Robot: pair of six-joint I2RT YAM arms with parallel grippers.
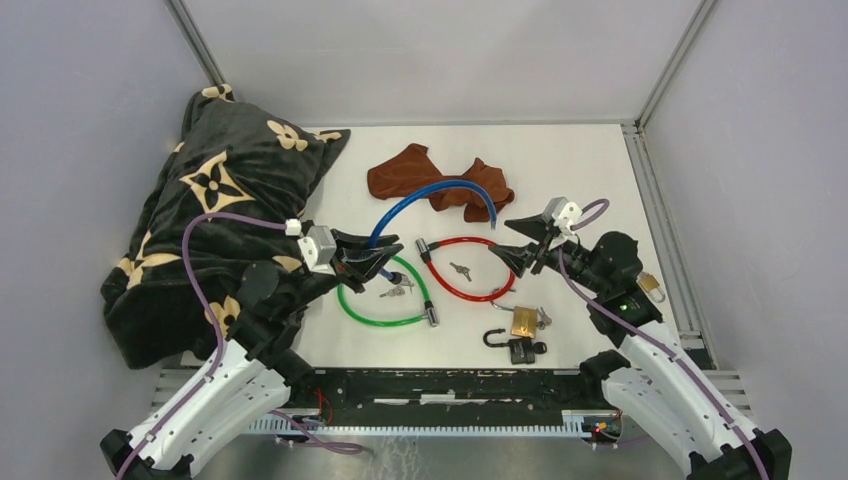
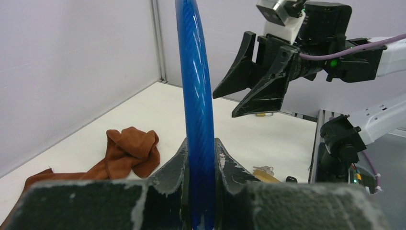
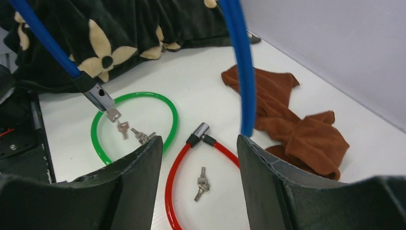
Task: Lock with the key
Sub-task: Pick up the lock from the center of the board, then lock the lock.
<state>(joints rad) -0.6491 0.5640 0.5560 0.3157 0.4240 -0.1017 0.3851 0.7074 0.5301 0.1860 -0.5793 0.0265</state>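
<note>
Cable lock (image 2: pixel 195 72), blue, tight in left gripper (image 2: pixel 201 146); right gripper (image 3: pixel 198 140) wide, empty, beside its free end.

My left fingers (image 2: pixel 231 167) hold the lower stretch of the blue cable lock (image 2: pixel 196 96); its upper run is cut off above.

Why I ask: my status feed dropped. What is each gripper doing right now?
Left gripper: closed on the blue cable lock.
Right gripper: open, nothing between its fingers.
</note>
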